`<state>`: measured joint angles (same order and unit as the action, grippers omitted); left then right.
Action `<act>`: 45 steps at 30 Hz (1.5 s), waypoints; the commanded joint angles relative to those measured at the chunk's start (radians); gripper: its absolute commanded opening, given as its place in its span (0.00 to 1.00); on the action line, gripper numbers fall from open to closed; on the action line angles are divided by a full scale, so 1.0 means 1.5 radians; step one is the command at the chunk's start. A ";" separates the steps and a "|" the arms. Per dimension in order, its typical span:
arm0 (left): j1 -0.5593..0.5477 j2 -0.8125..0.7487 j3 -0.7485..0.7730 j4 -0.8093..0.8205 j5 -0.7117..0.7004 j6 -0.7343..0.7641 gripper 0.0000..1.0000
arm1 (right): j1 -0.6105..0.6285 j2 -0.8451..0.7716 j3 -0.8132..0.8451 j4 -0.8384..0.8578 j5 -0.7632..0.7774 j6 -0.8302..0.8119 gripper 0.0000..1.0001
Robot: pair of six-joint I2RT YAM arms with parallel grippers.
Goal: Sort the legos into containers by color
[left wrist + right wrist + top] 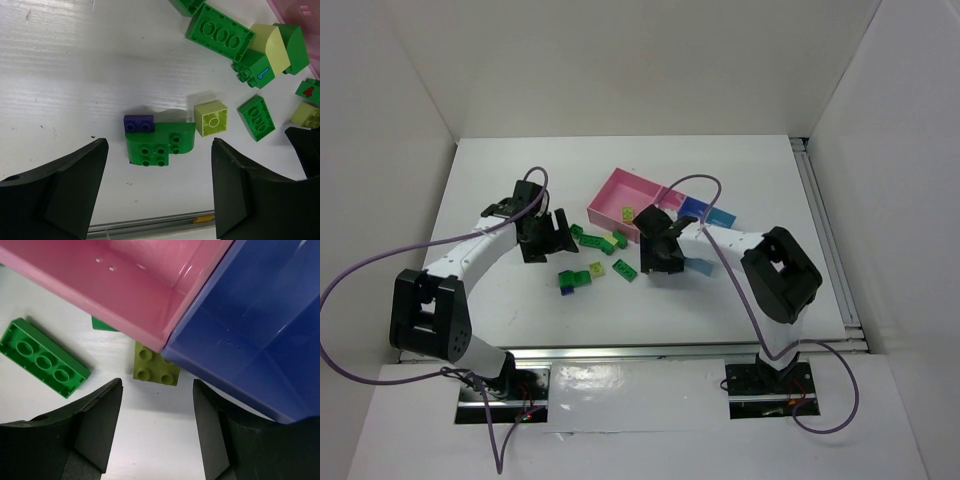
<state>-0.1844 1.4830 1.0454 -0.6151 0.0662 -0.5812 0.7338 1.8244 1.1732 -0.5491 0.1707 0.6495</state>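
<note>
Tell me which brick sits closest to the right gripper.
The lime-yellow four-stud brick, at the corner of the pink bin; the long green brick lies farther left.

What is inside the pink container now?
One lime-yellow brick lies in the pink container, near its front wall. The right arm hides its near right corner; anything there cannot be seen.

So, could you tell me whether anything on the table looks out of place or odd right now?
One thing: the small blue brick sits flush against the curved green brick, possibly joined to it, so the two colours might lift together. Otherwise nothing looks spilled or damaged.
</note>
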 commanded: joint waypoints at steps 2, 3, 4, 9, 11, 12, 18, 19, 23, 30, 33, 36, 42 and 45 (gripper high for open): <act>0.004 -0.019 -0.003 0.002 0.009 0.010 0.86 | 0.005 0.017 0.036 0.013 0.050 0.013 0.64; 0.004 -0.019 -0.003 -0.007 0.009 0.022 0.85 | 0.011 0.017 0.036 0.013 0.058 0.013 0.56; 0.004 -0.026 -0.003 -0.007 0.001 0.022 0.83 | 0.011 0.017 0.043 0.021 0.058 0.004 0.51; -0.033 -0.042 0.007 -0.049 -0.031 0.067 0.82 | 0.025 0.010 0.079 -0.006 0.065 -0.013 0.19; -0.057 -0.033 0.034 -0.070 -0.066 0.074 0.82 | 0.040 -0.015 0.103 -0.021 0.078 -0.013 0.17; -0.069 -0.026 0.043 -0.078 -0.079 0.075 0.82 | 0.048 -0.024 0.110 -0.021 0.078 -0.031 0.15; -0.088 -0.040 0.051 -0.084 -0.098 0.040 0.73 | 0.019 -0.008 0.215 -0.013 0.086 -0.089 0.15; -0.088 -0.040 0.051 -0.084 -0.098 0.040 0.73 | 0.007 0.008 0.235 -0.013 0.086 -0.097 0.15; -0.088 -0.060 0.043 -0.098 -0.092 0.054 0.74 | -0.027 0.118 0.353 -0.013 0.066 -0.121 0.17; -0.108 -0.066 0.037 -0.098 -0.080 0.047 0.78 | -0.070 0.290 0.574 -0.057 0.010 -0.140 0.48; -0.114 -0.060 0.044 -0.104 -0.094 0.039 0.79 | -0.070 0.288 0.597 -0.066 0.010 -0.140 0.55; -0.120 -0.054 0.044 -0.104 -0.112 0.023 0.79 | -0.070 0.227 0.527 -0.032 0.010 -0.140 0.55; -0.127 -0.034 0.051 -0.089 -0.088 0.043 0.79 | -0.028 0.040 0.279 0.055 0.031 -0.158 0.55; -0.127 -0.025 0.051 -0.082 -0.103 0.035 0.79 | 0.009 -0.027 0.191 0.070 0.024 -0.204 0.56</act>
<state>-0.3683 1.4258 1.1015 -0.7483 -0.0742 -0.5262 0.6846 1.8904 1.5425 -0.5274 0.2035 0.4183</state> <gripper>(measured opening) 0.794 0.552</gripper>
